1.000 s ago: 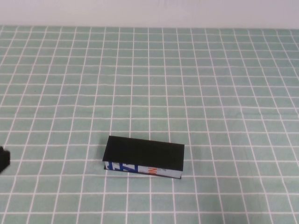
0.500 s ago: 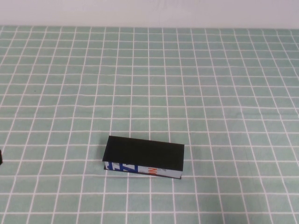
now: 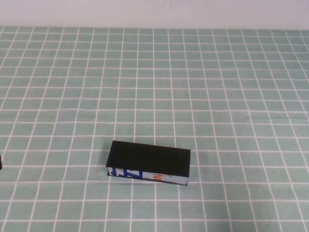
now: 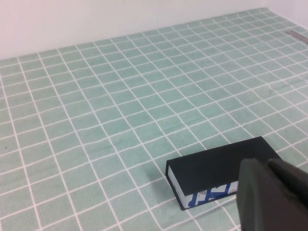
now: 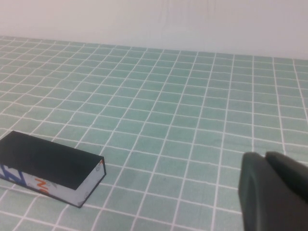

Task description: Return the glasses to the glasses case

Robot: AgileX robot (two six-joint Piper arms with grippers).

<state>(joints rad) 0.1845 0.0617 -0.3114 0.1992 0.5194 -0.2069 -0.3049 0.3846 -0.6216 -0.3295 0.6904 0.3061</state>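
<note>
The glasses case (image 3: 149,158) lies with its lid down on the green checked cloth, near the front middle, its white printed edge facing me. It also shows in the left wrist view (image 4: 219,166) and the right wrist view (image 5: 48,163). The glasses are out of view. My left gripper (image 4: 267,164) is shut and empty, high and off to the left of the case; only a dark sliver of it (image 3: 1,163) shows at the high view's left edge. My right gripper (image 5: 264,156) is shut and empty, off to the right of the case and outside the high view.
The green cloth with a white grid (image 3: 217,96) covers the whole table. A white wall (image 3: 154,12) runs along the far edge. Nothing else stands on the cloth.
My left gripper has drawn back to the left, almost out of the high view. The case has not moved.
</note>
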